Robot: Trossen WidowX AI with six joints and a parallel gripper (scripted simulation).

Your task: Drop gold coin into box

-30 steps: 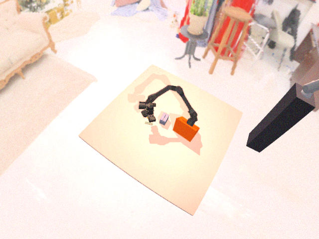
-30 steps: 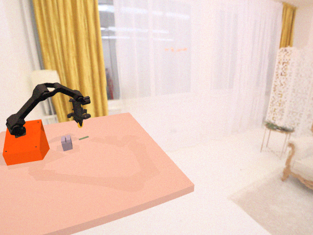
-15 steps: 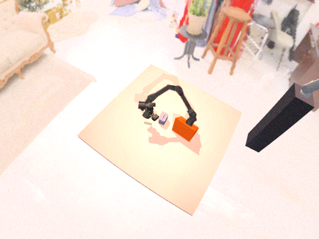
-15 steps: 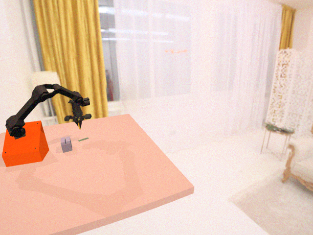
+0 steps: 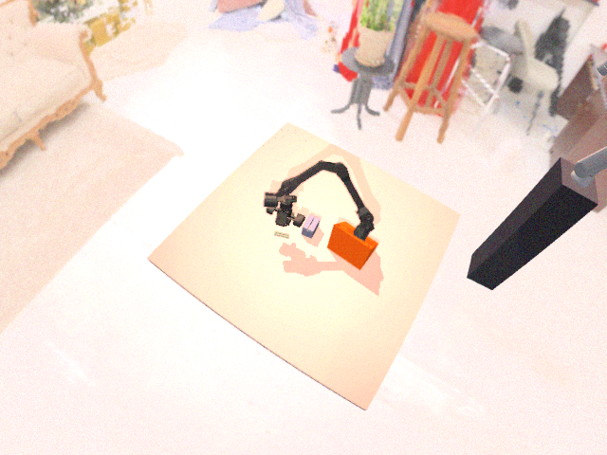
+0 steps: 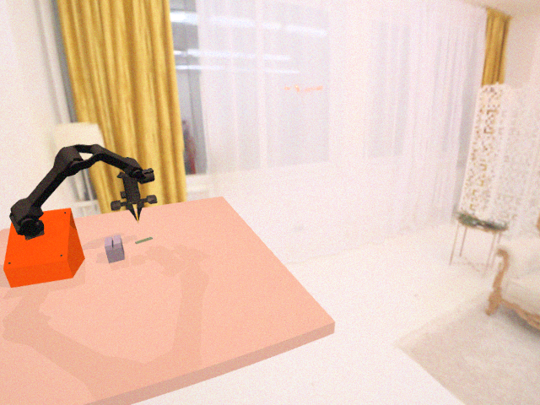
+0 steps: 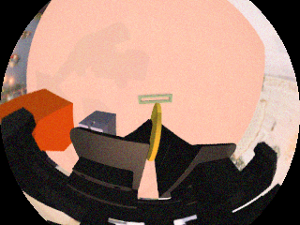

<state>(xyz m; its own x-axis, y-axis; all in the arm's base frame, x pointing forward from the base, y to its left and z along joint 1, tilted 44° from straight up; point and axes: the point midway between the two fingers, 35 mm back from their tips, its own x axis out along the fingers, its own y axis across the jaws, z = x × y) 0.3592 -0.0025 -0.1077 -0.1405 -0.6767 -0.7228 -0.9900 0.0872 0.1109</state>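
My gripper (image 6: 137,218) is shut on the gold coin (image 7: 156,133) and holds it upright, edge-on in the wrist view, well above the table. In the exterior view the coin is a thin gold strip between the fingertips; in the top view it cannot be made out. The shallow green holder (image 5: 282,235) (image 6: 143,240) (image 7: 141,99) lies empty on the table below the gripper. The grey box (image 5: 309,227) (image 6: 115,253) (image 7: 106,121) stands between the holder and the arm's base, to the left in the wrist view. The slot in its lid shows as a dark line in the top view.
The orange base block (image 5: 349,248) (image 6: 39,244) (image 7: 56,123) carries the arm and stands beyond the box from the holder. The table's edge (image 5: 254,340) (image 6: 218,360) shows in the top and exterior views.
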